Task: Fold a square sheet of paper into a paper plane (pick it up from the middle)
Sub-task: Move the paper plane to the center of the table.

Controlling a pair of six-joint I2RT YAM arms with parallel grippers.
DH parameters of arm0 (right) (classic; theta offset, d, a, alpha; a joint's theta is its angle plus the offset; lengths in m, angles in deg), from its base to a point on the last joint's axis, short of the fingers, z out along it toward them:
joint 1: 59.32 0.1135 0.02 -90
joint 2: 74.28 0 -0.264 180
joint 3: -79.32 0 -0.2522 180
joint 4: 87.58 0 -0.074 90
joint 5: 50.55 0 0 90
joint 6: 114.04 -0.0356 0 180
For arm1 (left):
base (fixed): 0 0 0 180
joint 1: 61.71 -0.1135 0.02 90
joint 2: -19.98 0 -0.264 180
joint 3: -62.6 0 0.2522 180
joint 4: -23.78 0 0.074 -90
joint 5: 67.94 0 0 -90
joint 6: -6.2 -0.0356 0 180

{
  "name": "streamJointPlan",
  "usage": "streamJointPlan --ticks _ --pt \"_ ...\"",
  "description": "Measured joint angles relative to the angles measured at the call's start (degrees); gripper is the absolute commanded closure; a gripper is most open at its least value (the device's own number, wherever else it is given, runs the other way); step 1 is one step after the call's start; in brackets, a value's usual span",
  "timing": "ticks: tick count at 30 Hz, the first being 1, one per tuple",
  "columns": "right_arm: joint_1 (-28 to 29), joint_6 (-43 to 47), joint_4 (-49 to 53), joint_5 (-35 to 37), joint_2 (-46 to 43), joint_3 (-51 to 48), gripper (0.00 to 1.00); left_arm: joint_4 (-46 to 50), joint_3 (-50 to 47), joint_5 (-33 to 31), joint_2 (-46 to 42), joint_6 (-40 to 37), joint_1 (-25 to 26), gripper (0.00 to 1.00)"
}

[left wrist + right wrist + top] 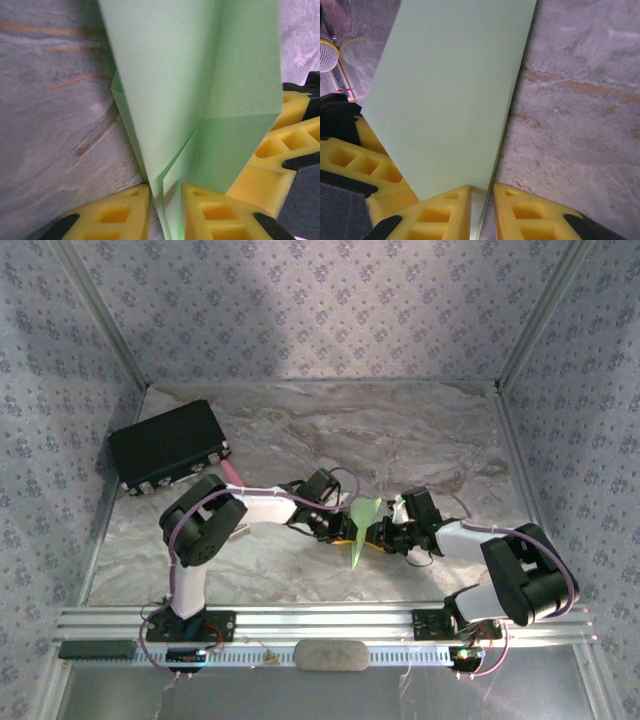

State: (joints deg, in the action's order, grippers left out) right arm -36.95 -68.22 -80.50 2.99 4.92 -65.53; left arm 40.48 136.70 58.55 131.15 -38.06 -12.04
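Observation:
The paper plane (pixel 359 527), pale-green paper folded to a slim pointed shape, stands on edge above the marble tabletop between both arms, its point toward the near rail. My left gripper (pixel 343 530) comes from the left and my right gripper (pixel 380 536) from the right. In the left wrist view the layered folds of the paper plane (pixel 200 90) run down between the yellow fingers, and the left gripper (pixel 166 189) is part open around them. In the right wrist view a flat wing of the paper plane (pixel 450 95) rises from the right gripper (pixel 482 190), part open around its lower edge.
A big black box (pixel 168 445) lies at the back left with a pink cylinder (pixel 231 472) beside it. The aluminium rail (pixel 300 622) runs along the near edge, with a grey oblong pad (pixel 332 654) in front of it. Patterned walls enclose the table.

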Motion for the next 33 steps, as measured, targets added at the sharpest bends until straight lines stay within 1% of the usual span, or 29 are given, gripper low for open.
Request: streamJointPlan --ticks 6,13,18,21,23,26,28,33 --pt "-0.44 -0.20 -0.79 -0.63 0.15 -0.37 0.81 -2.34 -0.17 1.09 0.55 1.49 0.33 0.78" --pt "-1.14 -0.72 -2.45 -1.64 0.22 -1.25 0.82 -4.15 -0.70 1.68 0.70 2.78 0.39 0.82" --pt "-1.53 -1.07 -3.28 -2.05 0.20 -1.66 0.82 -4.55 -0.96 1.66 0.70 3.39 0.39 0.93" --pt "-1.75 -1.05 -2.71 -1.88 -0.39 -1.70 0.82 -4.44 -1.55 1.09 0.44 3.37 0.39 0.96" --pt "-1.97 -0.98 -1.07 -0.92 -1.90 -1.70 0.82 -2.64 -1.68 -0.72 -0.55 3.17 0.42 0.98" --pt "-1.99 0.04 3.76 2.49 -5.31 -1.22 0.83 3.34 -1.16 -6.23 -3.80 2.12 0.76 0.99" --pt "-1.73 0.55 7.26 5.16 -7.72 -0.52 0.83 9.66 0.79 -12.11 -6.54 1.20 1.20 1.00" --pt "-0.98 0.94 11.34 9.35 -11.34 0.63 0.82 20.70 5.84 -25.24 -10.43 -0.22 1.86 1.00"
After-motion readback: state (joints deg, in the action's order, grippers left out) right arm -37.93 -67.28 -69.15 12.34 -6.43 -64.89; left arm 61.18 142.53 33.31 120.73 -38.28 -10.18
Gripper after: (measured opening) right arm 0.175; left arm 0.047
